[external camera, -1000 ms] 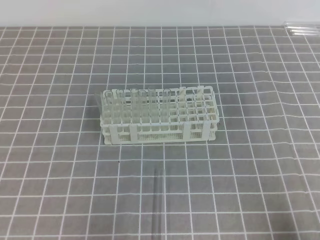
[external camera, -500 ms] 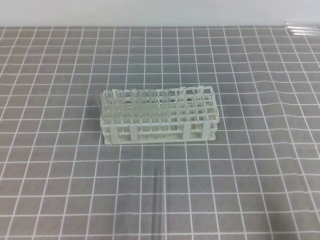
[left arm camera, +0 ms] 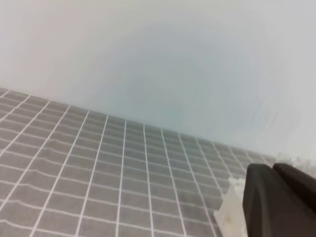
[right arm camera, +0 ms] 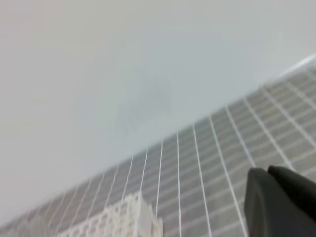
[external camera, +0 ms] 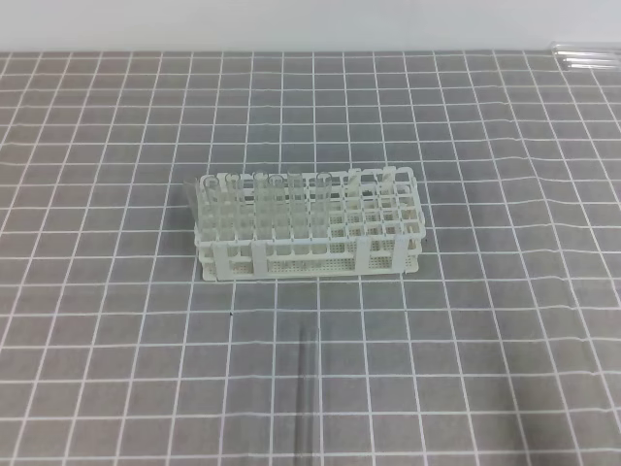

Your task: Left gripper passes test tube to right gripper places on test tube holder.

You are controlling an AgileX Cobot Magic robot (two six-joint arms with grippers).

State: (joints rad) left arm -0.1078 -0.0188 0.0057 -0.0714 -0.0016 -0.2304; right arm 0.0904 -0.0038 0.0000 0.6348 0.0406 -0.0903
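Both grippers are drawn together with nothing between their fingers: the left gripper (left arm camera: 273, 170) appears in its own wrist view as a black claw at the lower right, fingers pressed tip to tip, raised off the cloth with the white rack just beyond it; the right gripper (right arm camera: 269, 173) shows the same in its wrist view, black fingers meeting, clear of the surface. Neither arm enters the overhead view. There, the white test tube holder (external camera: 388, 254) stands near the centre of the grey cloth (external camera: 116, 291) with its white grid, its left-hand holes filled with upright clear tubes, its right-hand holes vacant. A single test tube (external camera: 309, 388) lies flat on the cloth in front of the rack, well apart from it and reaching toward the near edge. Spare tubes (external camera: 585, 56) rest at the far right corner. Bare cloth spreads wide on the rack's left, right and far sides.
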